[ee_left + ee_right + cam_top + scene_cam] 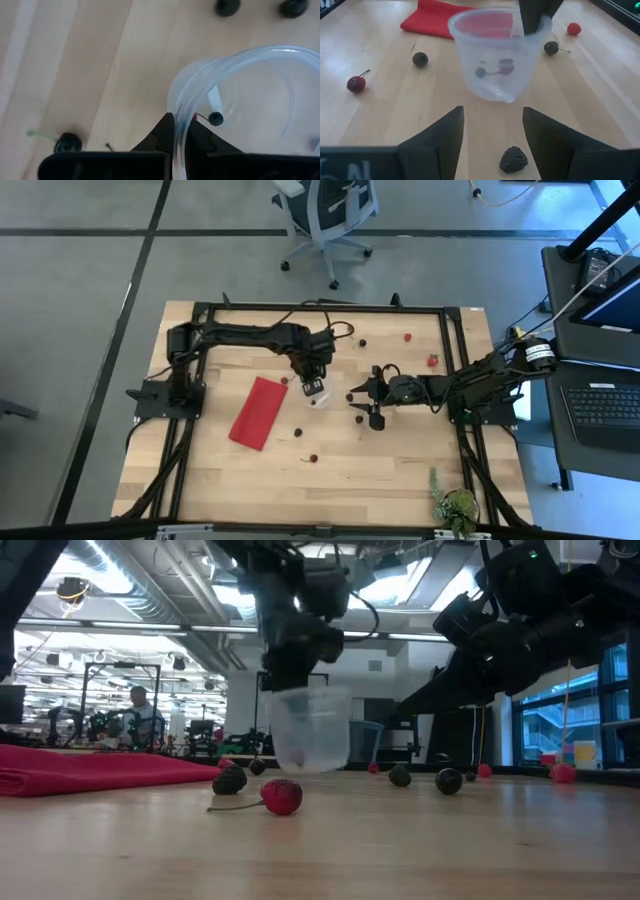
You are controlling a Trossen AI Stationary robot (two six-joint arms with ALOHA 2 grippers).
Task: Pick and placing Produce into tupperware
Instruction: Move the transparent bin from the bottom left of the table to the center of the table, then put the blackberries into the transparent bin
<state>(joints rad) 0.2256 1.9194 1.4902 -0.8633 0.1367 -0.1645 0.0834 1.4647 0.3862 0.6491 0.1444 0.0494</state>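
Left tool [316, 387] clamped on rim of tupperware [497, 52], held tilted just above surface [400, 470] near centre; right tool [366, 402] half open, empty, at 3 o'clock of cup; dark berry [513, 159] directly between its fingers, nearer than any other produce.

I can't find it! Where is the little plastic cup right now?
The cup hangs mid-table, pinched at its rim by the left gripper, between the red cloth and the right gripper.

text: "N" partly readable | on: right gripper's [492, 145] dark body, right wrist view | other text: none
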